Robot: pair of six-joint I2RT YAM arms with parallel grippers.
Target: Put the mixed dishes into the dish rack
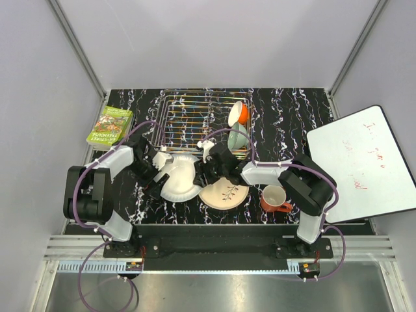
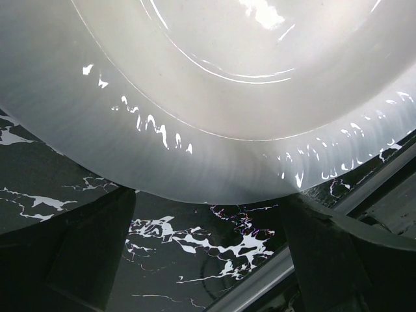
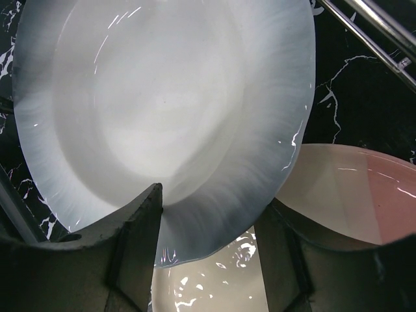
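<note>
We see the white round plate (image 1: 181,179) on the bench (image 1: 286,117) before the dish rack (image 1: 195,120), overlapping the peach-pink plate (image 1: 229,194) — left end effector (image 2: 208,195) wide open at its rim, right end effector (image 3: 211,201) partly closed astride it.

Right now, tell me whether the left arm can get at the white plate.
Probably yes. The left gripper is open, its fingertips right at the rim of the white plate with nothing between. The right gripper is at the opposite edge, out of its way.
</note>
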